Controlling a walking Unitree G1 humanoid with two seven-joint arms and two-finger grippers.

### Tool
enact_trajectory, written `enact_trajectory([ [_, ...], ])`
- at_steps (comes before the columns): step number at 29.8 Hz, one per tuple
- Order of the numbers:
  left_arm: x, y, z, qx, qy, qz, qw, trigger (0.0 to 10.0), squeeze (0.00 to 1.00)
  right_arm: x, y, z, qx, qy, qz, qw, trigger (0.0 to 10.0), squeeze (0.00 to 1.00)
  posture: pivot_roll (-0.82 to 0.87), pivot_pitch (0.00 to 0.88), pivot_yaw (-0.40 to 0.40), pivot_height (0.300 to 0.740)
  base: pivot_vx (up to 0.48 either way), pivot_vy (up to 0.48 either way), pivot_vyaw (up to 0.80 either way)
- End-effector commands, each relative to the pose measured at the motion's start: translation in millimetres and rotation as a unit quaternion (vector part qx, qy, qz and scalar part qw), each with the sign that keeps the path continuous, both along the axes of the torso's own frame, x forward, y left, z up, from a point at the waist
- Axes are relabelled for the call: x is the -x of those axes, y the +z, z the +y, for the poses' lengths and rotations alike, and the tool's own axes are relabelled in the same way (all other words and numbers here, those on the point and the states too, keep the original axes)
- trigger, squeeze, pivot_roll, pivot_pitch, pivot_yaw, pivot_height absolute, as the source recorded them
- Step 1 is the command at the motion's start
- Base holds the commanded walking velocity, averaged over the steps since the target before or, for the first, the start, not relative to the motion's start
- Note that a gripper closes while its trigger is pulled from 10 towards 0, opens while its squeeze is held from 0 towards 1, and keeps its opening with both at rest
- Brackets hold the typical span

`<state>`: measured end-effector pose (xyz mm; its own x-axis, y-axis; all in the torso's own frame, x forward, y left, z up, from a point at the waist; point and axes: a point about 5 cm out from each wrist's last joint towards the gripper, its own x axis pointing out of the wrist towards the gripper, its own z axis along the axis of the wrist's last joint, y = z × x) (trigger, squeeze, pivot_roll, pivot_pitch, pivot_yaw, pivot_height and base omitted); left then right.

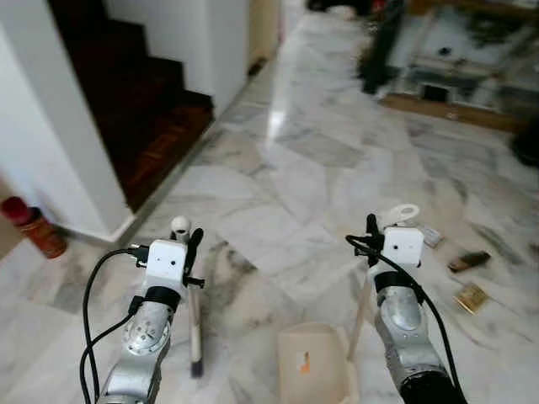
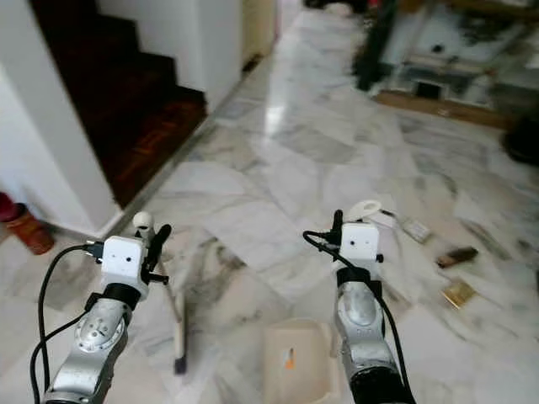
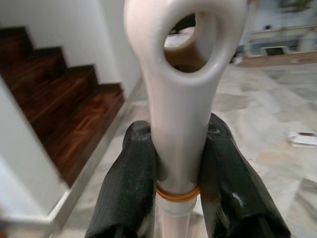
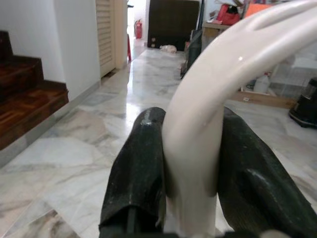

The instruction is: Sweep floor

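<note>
My left gripper (image 1: 190,241) is shut on the white handle of a broom (image 1: 195,328). The stick runs down to dark bristles resting on the marble floor (image 1: 286,168). In the left wrist view both black fingers (image 3: 130,173) clamp the broom handle (image 3: 181,99) just below its hanging loop. My right gripper (image 1: 372,230) is shut on the curved cream handle of a beige dustpan (image 1: 310,364), which stands on the floor between my arms. The right wrist view has that dustpan handle (image 4: 223,64) squeezed between the fingers. Litter lies ahead to the right: a dark piece (image 1: 469,262), a gold packet (image 1: 472,297) and a pale wrapper (image 1: 431,236).
Dark wooden stairs (image 1: 143,109) rise at the left behind a white wall corner (image 1: 59,151), with a red canister (image 1: 34,227) at its foot. A low wooden unit (image 1: 455,80) and a dark object (image 1: 527,141) stand at the far right. Open marble stretches ahead.
</note>
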<state>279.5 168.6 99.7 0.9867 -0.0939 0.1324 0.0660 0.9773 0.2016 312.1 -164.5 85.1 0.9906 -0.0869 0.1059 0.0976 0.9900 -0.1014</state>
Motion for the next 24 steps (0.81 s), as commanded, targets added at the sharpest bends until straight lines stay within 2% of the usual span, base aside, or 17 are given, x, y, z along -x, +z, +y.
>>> enact_trajectory([
  [1,-1.3,5.1,0.9,-0.012,-0.002,-0.014,1.0,10.0,0.0,-2.6,8.9,2.2,-0.012,-0.001,-0.021,1.0,10.0,0.0,0.09,0.033,-0.003,0.74,0.0,0.0,-0.8],
  [24,-2.5,3.3,-5.4,-0.007,-0.013,-0.011,1.0,10.0,0.0,-4.2,10.5,3.2,-0.017,0.0,-0.023,1.0,10.0,0.0,0.1,0.034,-0.008,0.74,0.0,0.0,-0.8],
])
